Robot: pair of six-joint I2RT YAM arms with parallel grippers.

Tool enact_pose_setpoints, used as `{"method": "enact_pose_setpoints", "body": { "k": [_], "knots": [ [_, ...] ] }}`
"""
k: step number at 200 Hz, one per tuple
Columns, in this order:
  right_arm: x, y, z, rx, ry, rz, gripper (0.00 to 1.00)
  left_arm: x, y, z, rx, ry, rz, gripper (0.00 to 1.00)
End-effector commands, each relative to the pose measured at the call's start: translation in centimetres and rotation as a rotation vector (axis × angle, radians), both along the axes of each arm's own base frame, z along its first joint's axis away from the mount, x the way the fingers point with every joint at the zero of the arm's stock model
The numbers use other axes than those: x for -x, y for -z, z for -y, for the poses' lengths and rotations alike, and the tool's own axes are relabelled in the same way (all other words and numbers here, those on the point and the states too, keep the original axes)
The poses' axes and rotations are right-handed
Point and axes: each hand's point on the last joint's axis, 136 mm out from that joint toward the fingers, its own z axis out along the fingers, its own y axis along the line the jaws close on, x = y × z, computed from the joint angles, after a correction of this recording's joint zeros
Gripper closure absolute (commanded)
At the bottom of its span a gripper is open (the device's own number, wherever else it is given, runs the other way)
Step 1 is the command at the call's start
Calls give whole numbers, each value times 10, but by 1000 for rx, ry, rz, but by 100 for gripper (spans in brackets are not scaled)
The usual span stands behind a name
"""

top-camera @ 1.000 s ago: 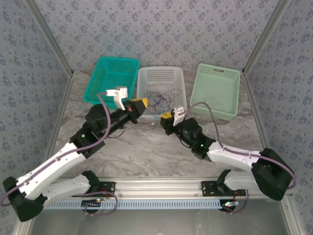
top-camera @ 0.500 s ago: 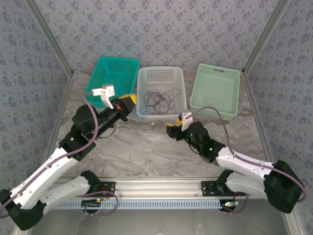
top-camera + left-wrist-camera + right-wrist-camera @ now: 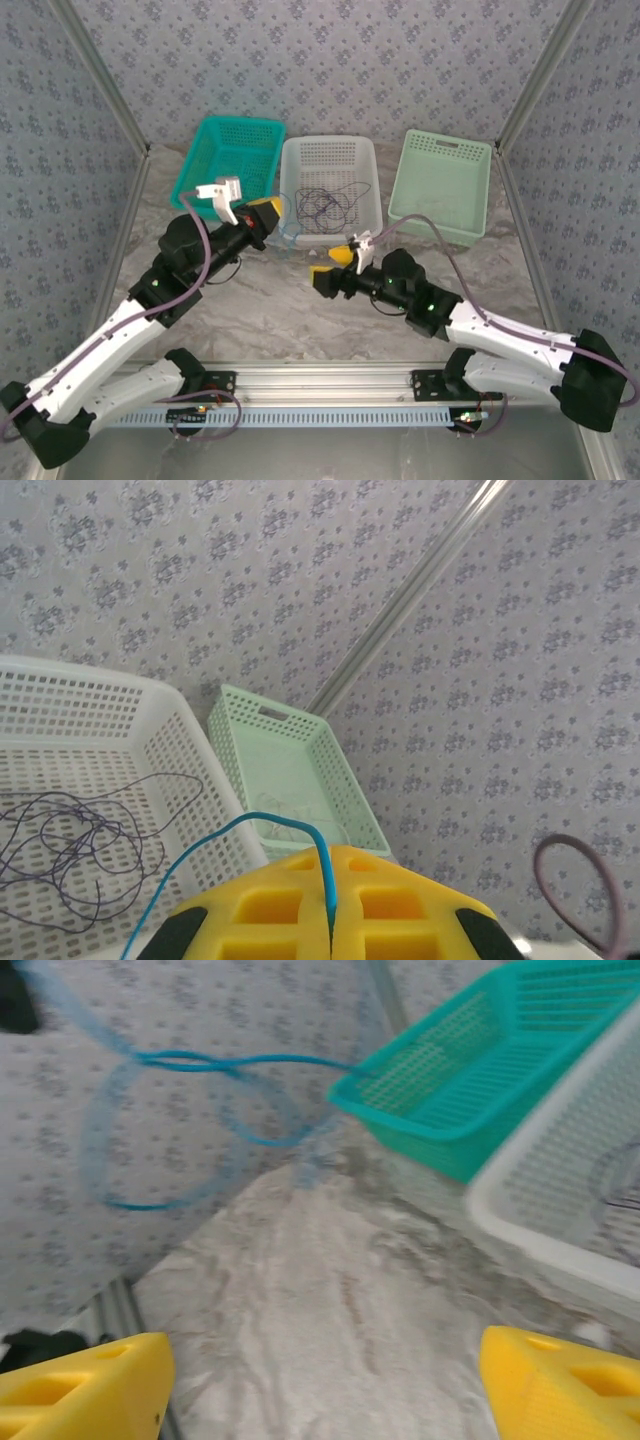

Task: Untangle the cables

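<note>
We see a grey, marble-patterned bench (image 3: 290,315) with a metal rail (image 3: 320,378) along its near edge. Walls (image 3: 320,60) papered in a small floral print close it in, and slanted metal posts (image 3: 100,85) stand at the corners. Three baskets sit in a row at the far side: teal (image 3: 240,122), white (image 3: 330,141) and green (image 3: 447,147).

The dark cables (image 3: 322,206) lie as a loose tangle on the white basket's floor (the left wrist view shows their purplish loops (image 3: 70,850) plainly). One blue cable (image 3: 287,238) hangs in the air by that basket's front left corner. It runs into the left pincer (image 3: 268,210), whose yellow halves are pressed together on it (image 3: 330,920). In the right wrist view the same cable (image 3: 200,1060) loops in the air in front of the teal basket.

The right pincer (image 3: 331,267) hovers over bare bench in front of the white basket. Its jaws stand wide apart and hold nothing, with one yellow finger (image 3: 80,1385) at each lower corner of its own view.

A second ago both pincers met at the white basket's front edge, the right one nearly closed. Since then the right has let go, drawn back over the bench and turned leftward. The left has pulled away to the left, toward the gap between the teal and white baskets, taking the blue cable with it.
</note>
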Motion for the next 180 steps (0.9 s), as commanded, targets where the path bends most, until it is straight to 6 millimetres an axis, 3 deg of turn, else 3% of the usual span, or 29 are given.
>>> {"method": "enact_pose_setpoints", "body": {
  "k": [1,37,119,149,180],
  "knots": [
    [7,-31,-11,-69,-26,71,14,-6,-4,-3,34,-34,9,100],
    [-1,-40,-27,-95,-18,75,6,-9,-1,0,38,-48,4,100],
    [-24,-38,-55,-84,34,78,12,-9,0,10,36,-44,7,100],
    [-41,-26,-55,-20,102,58,23,-7,-1,9,46,-43,12,100],
    [-51,-20,-50,-24,135,45,67,-4,-4,5,47,-50,21,100]
  ]
}}
